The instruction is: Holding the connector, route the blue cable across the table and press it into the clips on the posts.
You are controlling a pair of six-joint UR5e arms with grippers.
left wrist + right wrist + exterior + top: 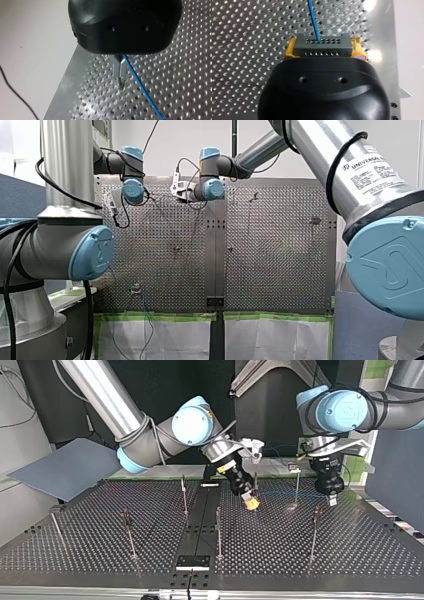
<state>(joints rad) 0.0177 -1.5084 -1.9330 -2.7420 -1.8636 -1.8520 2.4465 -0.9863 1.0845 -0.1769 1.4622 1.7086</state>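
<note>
Perforated table [350, 552] with upright posts [218, 530]

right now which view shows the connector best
The right wrist view: the connector sits close up between my right gripper's yellow pads, blue cable leaving it. The top view shows little beyond those pads; in the front view I cannot make it out; the left wrist view shows only cable.

Connector [322, 45] in my right gripper [324, 42] (cable [313, 17] ahead)

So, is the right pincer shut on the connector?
Shut: the right pincer has its yellow pads pressed against both ends of the dark connector.
</note>
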